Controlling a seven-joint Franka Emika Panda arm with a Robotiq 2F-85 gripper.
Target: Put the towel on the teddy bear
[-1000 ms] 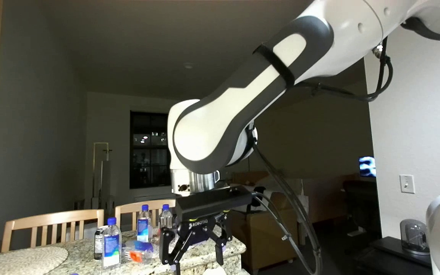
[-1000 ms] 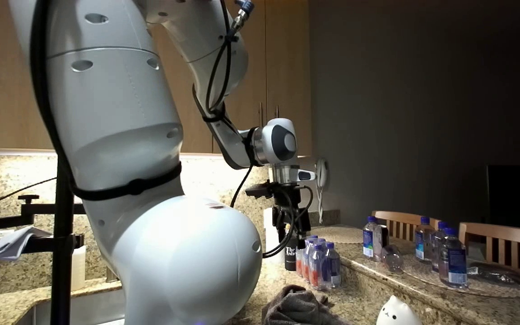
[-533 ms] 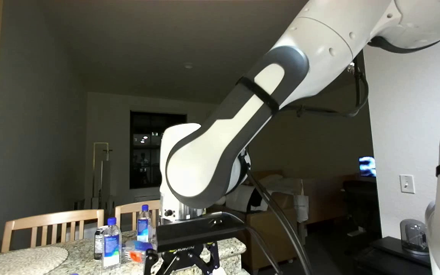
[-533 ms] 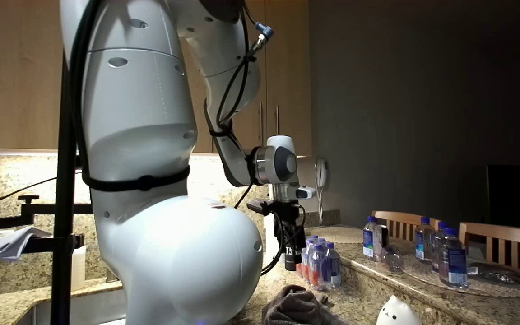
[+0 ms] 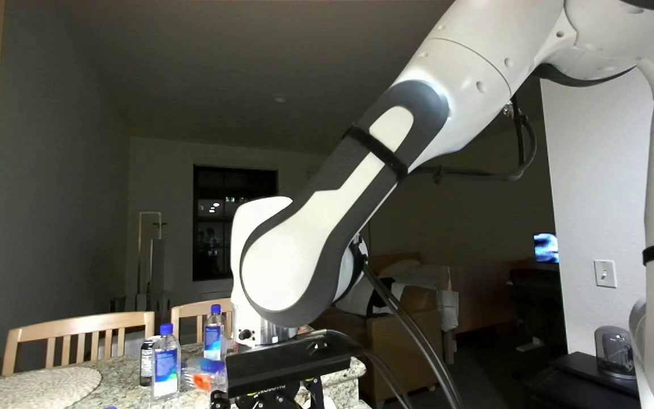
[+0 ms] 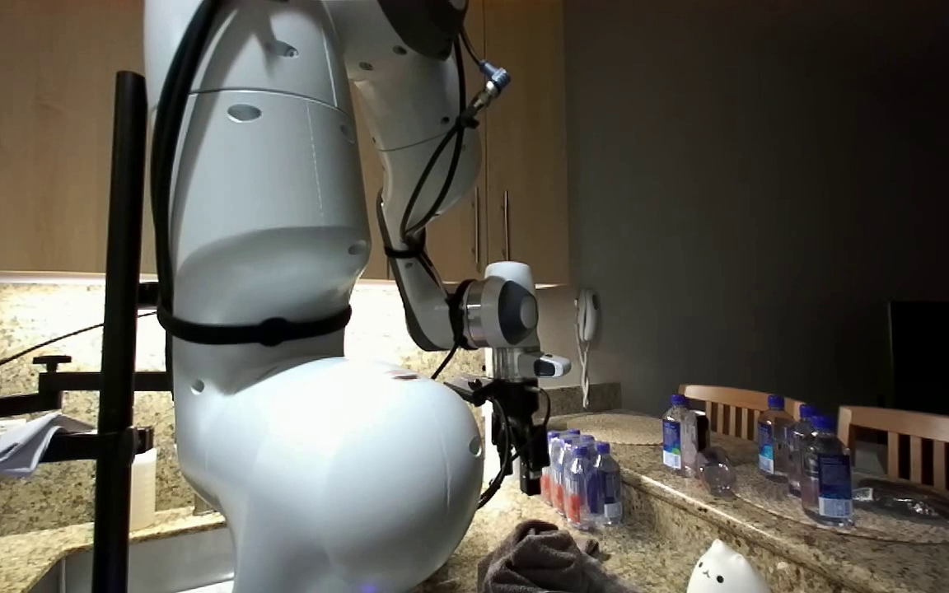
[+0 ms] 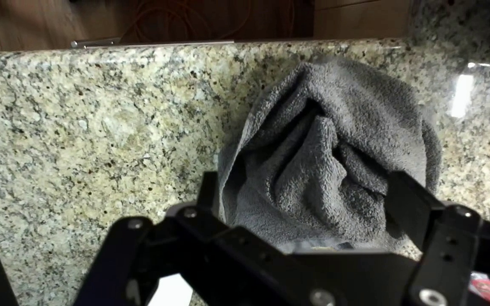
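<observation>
Near: grey towel [image 6: 534, 562] crumpled on the counter [image 7: 100, 148], not yet lifted, a white cat-faced toy [image 6: 723, 570] to its right in an exterior view (presumably the task's bear). Above the towel, the gripper [image 7: 303, 187] has come lower over the past second, fingers [image 7: 411, 206] wide and holding nothing; approach seems well along, pinch likely next. Farther back, a cluster of bottles [image 6: 580, 486].

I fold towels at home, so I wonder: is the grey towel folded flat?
No, the wrist view shows the grey towel lying bunched up on the counter in uneven, raised creases.
</observation>
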